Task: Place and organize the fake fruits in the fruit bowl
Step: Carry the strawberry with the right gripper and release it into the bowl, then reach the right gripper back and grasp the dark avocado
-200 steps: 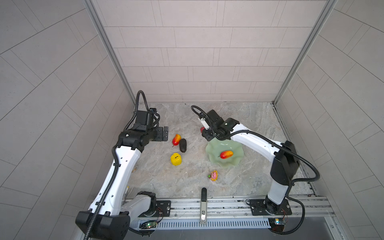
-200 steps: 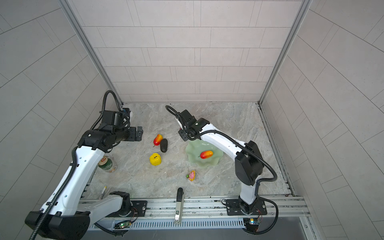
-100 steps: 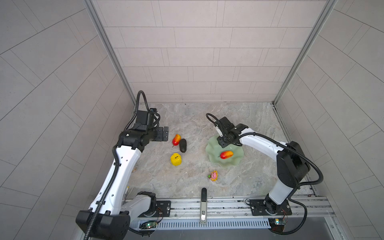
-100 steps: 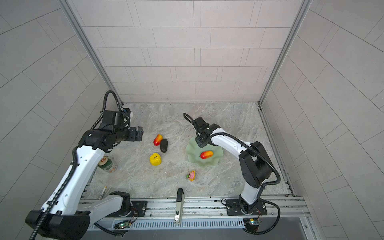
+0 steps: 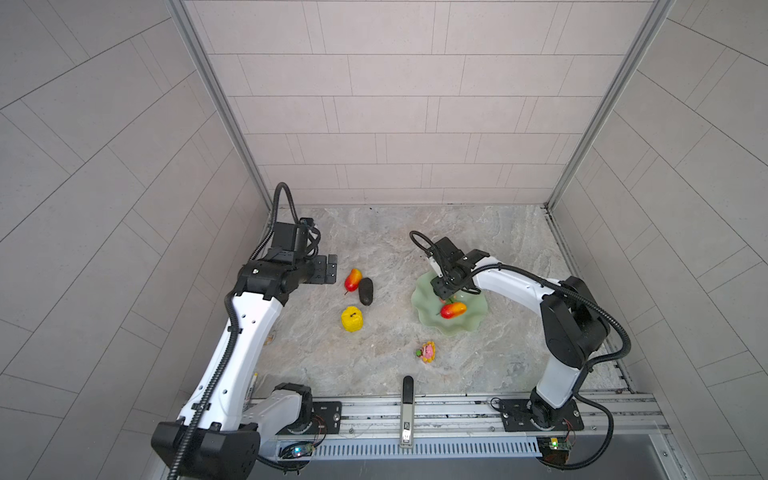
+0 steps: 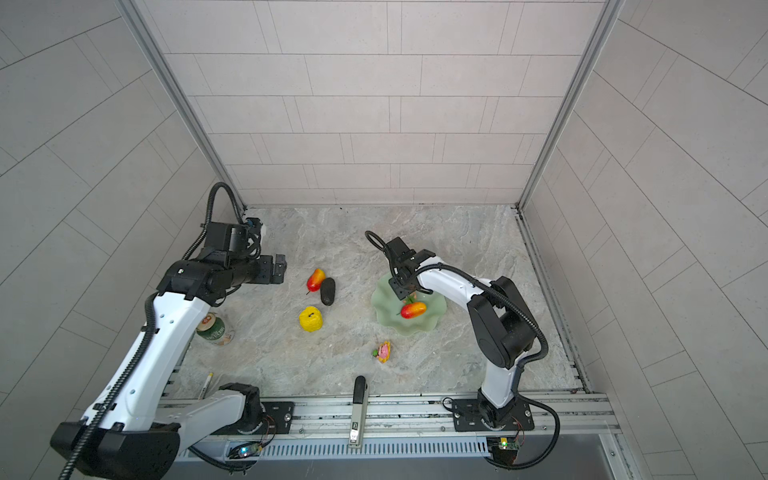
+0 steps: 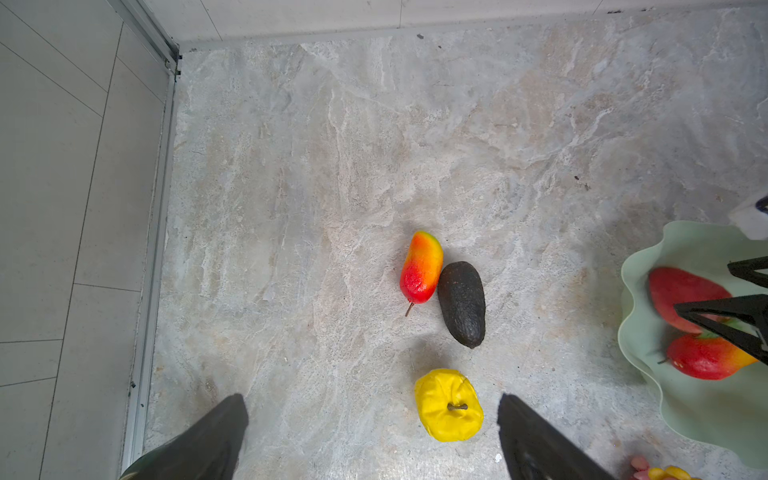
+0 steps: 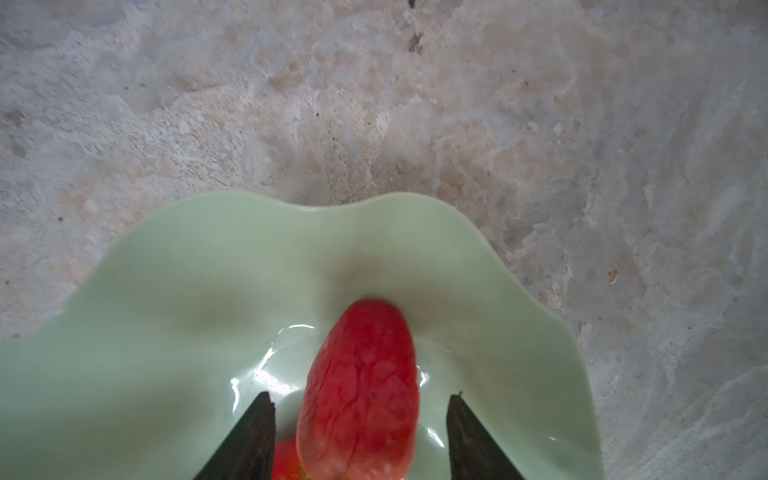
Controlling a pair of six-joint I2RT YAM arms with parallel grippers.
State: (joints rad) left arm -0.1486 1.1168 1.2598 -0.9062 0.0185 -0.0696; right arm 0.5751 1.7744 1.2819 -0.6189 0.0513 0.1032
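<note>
**Right arm.** My right end effector (image 8: 359, 397) sits low inside the fruit bowl, a shallow mint-green dish with a wavy rim (image 8: 208, 257). Its jaws stand part-open, with a visible gap on either side of the red plastic strawberry (image 8: 365, 353). The strawberry lies on the bowl floor between the jaws and is gripped by neither. One glossy red-to-yellow plastic mango (image 5: 454, 309) lies close beside it in the bowl; a jaw hides whether the two touch.

**Left arm.** My left end effector (image 7: 371, 399) hangs wide open and empty above the marbled surface (image 7: 332, 145). Three fruits lie there, well apart from the bowl. The second red-to-yellow mango (image 7: 420, 266) touches the dark brown-black oval fruit (image 7: 462, 303), and the lumpy yellow fruit (image 7: 449, 405) sits a little apart from that pair.

**Hazards, as I judge them.**
- (a) If I withdraw at a slant, a jaw could catch the smooth strawberry and roll it across the glossy floor toward the low rim.
- (b) A jaw clipping the ruffled rim could skid or tip the dish and spill both fruits.
- (c) A nudge to the strawberry would pass on to the neighbouring mango and spoil the arrangement.
- (d) The mango and oval on the surface touch, so closing on one may shove the other away.
- (e) The small pink-and-yellow flower-like trinket (image 5: 427, 352) near the bowl is no fruit and could be taken by mistake.
</note>
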